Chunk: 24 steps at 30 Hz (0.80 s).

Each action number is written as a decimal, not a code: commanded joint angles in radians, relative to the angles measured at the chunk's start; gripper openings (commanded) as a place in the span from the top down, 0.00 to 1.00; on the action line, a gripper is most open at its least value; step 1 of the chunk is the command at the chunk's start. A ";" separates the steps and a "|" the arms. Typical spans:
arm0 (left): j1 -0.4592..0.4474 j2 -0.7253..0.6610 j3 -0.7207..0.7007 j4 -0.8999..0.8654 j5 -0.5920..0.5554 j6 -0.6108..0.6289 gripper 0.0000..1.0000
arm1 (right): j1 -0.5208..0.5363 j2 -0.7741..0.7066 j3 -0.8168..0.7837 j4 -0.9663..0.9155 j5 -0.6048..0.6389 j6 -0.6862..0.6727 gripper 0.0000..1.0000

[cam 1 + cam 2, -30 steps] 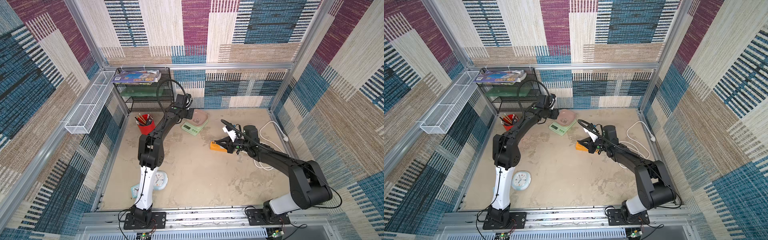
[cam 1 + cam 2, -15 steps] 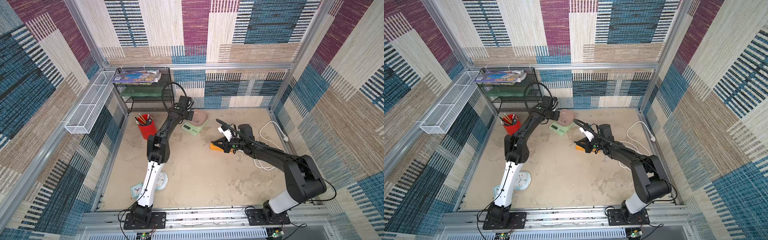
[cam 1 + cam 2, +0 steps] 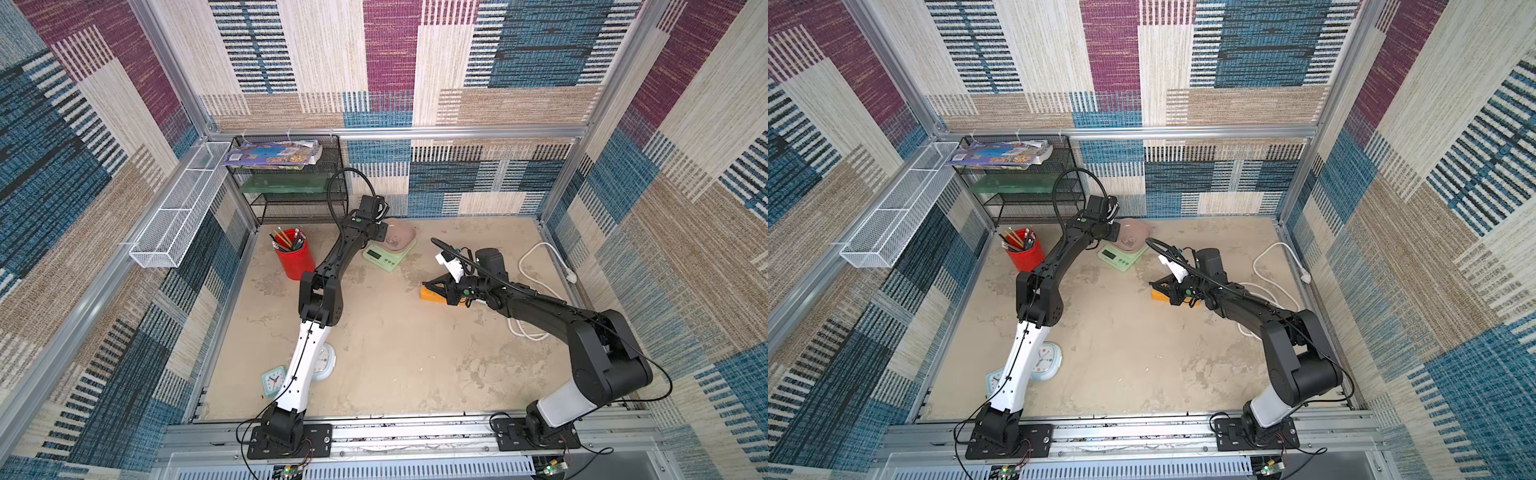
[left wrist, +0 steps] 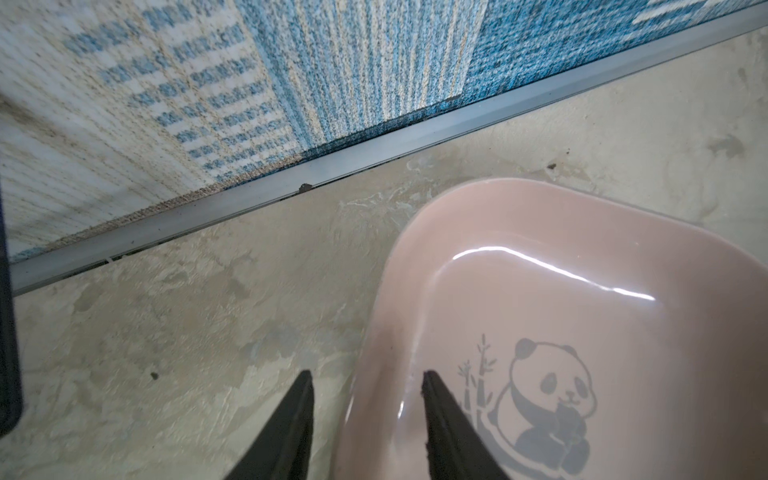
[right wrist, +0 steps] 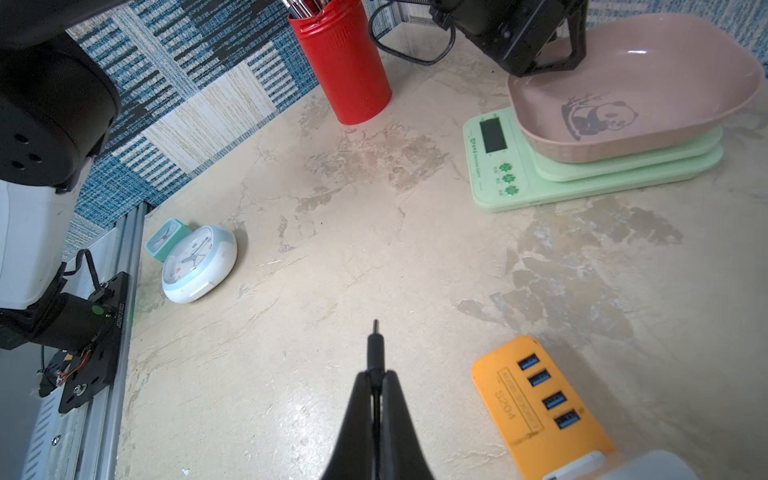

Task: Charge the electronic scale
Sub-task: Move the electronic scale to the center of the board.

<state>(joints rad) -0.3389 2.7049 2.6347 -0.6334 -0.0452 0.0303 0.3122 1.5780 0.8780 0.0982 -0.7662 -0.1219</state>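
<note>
So the left hand (image 4: 365, 374) is partly open, fingers straddling the pink tray (image 4: 582, 270) rim, no clear squeeze. The scale (image 5: 498, 183) under it is hidden in that wrist view. From the right hand (image 5: 375, 376) the scale sits well ahead, bare table (image 5: 332, 249) between. That hand's pinched shut on a black plug (image 5: 375, 345). The orange hub (image 5: 519, 399) is just beside it, cut off by the frame.

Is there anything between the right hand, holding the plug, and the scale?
Nothing visible. In the right wrist view only bare table lies between the plug in the right hand and the scale. The orange hub sits off to one side; the left hand is at the tray, on the scale's far side.
</note>
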 commanded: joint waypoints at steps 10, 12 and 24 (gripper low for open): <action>0.000 -0.005 0.014 -0.014 0.045 0.023 0.92 | -0.016 -0.003 0.009 -0.003 0.004 -0.004 1.00; 0.000 -0.027 -0.005 -0.032 0.042 0.000 0.97 | -0.018 -0.003 0.011 -0.012 0.000 -0.004 1.00; 0.000 -0.382 -0.543 -0.045 -0.022 -0.207 1.00 | -0.021 -0.017 0.008 -0.013 0.036 0.050 1.00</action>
<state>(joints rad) -0.3397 2.3848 2.1796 -0.6437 -0.0448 -0.0891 0.2924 1.5669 0.8818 0.0689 -0.7513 -0.1047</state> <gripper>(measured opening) 0.050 0.065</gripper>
